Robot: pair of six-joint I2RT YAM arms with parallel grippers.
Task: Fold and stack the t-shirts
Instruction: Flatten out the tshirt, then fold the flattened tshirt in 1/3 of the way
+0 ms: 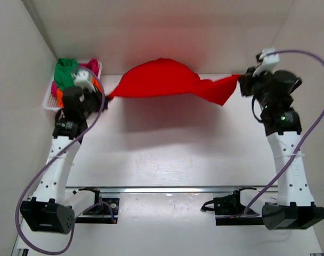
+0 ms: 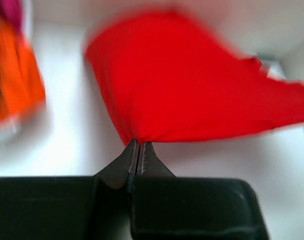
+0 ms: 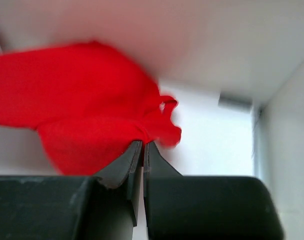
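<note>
Red t-shirt: plain bright red cloth with no print showing. It is held above the table at its far side, strung between the two grippers, with a soft shadow on the tabletop beneath it.

Far left: a white lattice basket in the corner holds a bunched green t-shirt, a pink t-shirt and an orange t-shirt, partly hidden by the left arm.

Left: the left gripper, just beside the basket, has its fingers pressed together on a corner of the red cloth. The cloth fans out wide from the pinch.

Middle: the cloth forms one broad, smooth hump with few creases. Both wrist views are blurred.

Right: the shirt narrows to a crumpled strip with a flap hanging down. The right gripper is clamped on this end, and a small curl of hem sits just beside its fingertips.
</note>
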